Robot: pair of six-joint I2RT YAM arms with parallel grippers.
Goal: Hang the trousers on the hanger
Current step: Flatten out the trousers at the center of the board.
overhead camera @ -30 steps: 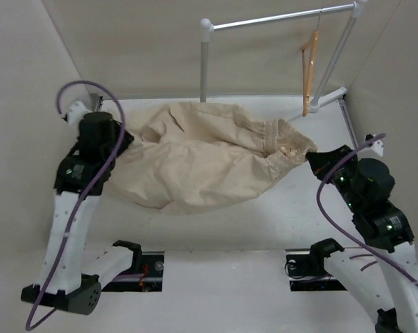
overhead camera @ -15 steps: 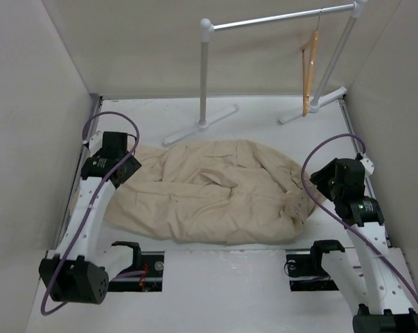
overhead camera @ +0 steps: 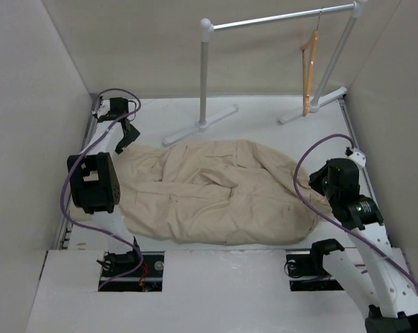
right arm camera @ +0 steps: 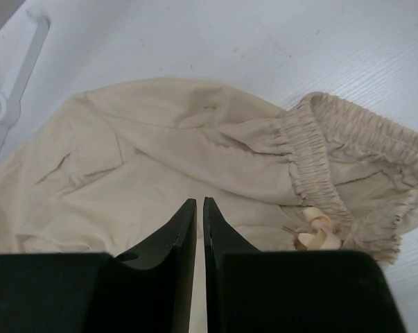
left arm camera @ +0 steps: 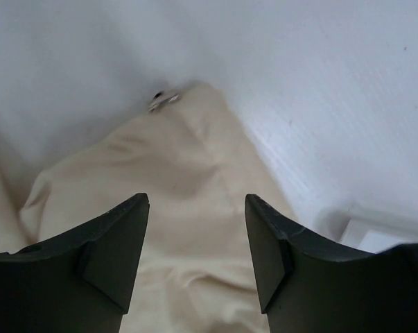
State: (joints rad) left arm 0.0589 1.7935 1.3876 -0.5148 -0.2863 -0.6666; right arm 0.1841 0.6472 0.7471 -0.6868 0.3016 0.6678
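The beige trousers (overhead camera: 215,194) lie spread and wrinkled on the white table, elastic waistband (right arm camera: 312,159) and drawstring to the right. My left gripper (overhead camera: 124,137) is open and empty, just above the cloth's far left end; the left wrist view shows the cloth (left arm camera: 188,166) between its spread fingers (left arm camera: 111,243). My right gripper (right arm camera: 195,202) is shut on nothing, hovering over the trousers near the waistband; in the top view the right arm (overhead camera: 339,179) sits at the cloth's right edge. The wooden hanger (overhead camera: 308,69) hangs by its hook on the rail at the back right.
The white garment rail (overhead camera: 278,19) stands at the back, its feet (overhead camera: 200,125) just behind the trousers. Beige walls close in the table on the left, back and right. Both arm bases sit at the near edge.
Both grippers held the trousers up by their ends; the cloth came down flat on the table and was let go. The left gripper opened and moved down toward the table.
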